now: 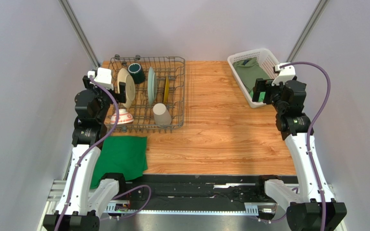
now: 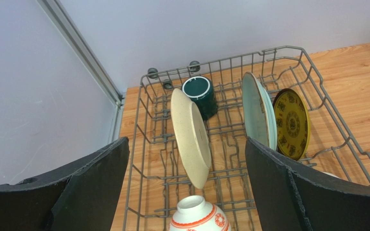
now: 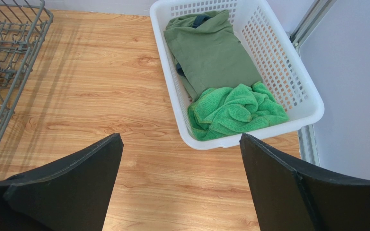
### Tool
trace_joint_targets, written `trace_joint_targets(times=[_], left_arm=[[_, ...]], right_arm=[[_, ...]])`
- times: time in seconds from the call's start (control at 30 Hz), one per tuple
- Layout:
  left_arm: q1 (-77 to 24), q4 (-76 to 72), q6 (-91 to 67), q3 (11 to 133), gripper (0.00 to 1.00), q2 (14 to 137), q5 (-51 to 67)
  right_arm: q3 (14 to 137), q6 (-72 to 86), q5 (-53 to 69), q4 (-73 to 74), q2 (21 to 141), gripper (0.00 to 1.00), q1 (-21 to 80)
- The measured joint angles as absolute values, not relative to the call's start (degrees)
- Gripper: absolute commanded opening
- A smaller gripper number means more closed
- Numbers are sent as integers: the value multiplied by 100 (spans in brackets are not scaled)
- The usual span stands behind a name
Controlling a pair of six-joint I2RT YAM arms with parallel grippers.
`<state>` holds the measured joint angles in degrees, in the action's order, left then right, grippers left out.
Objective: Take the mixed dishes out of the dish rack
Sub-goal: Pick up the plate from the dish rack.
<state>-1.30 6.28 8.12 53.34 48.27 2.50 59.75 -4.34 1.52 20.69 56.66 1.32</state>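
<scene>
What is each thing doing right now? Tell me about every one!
Left gripper: open, empty, over the rack.
Right gripper: open, empty.
Cream bowl: standing on edge in the rack.
Teal plate: upright on edge.
Yellow plate: upright on edge.
Green mug: tilted, base showing.
Patterned bowl: upside down.
Beige cup: looks upside down.
Basket: holds green cloths.
Big green cloth: spread flat.

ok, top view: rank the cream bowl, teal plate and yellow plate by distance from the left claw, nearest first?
1. cream bowl: right beside the left claw, on the left side of the dish rack.
2. pale teal plate: upright on edge, mid-rack.
3. yellow patterned plate: upright just right of the teal one, farthest.
</scene>
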Motion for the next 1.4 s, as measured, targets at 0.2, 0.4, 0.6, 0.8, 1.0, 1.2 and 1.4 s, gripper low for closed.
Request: trace_joint_targets(times=[0.2, 0.4, 0.6, 0.8, 1.0, 1.2, 1.4], left_arm=[[-130, 626, 827, 5334, 95, 4827, 178], [-130, 703, 760, 5520, 93, 4956, -163], [-123, 875, 805, 6108, 93, 5509, -561], [-113, 1455, 908, 6650, 91, 6128, -482], [119, 2174, 814, 7312, 90, 6899, -104], [316, 2495, 711, 7546, 88, 7684, 217], [322, 2558, 624, 7579, 88, 8431, 471]], right_arm=[[5975, -434, 154, 2069, 5653, 99, 132], [5999, -440, 167, 2073, 5653, 99, 132], [6003, -458, 366, 2075, 5653, 99, 132], [6005, -508, 563, 2115, 5653, 99, 132], [6027, -585, 746, 2272, 5717, 99, 132], [6051, -607, 878, 2399, 5865, 99, 132], [6093, -646, 915, 2429, 5994, 99, 132]])
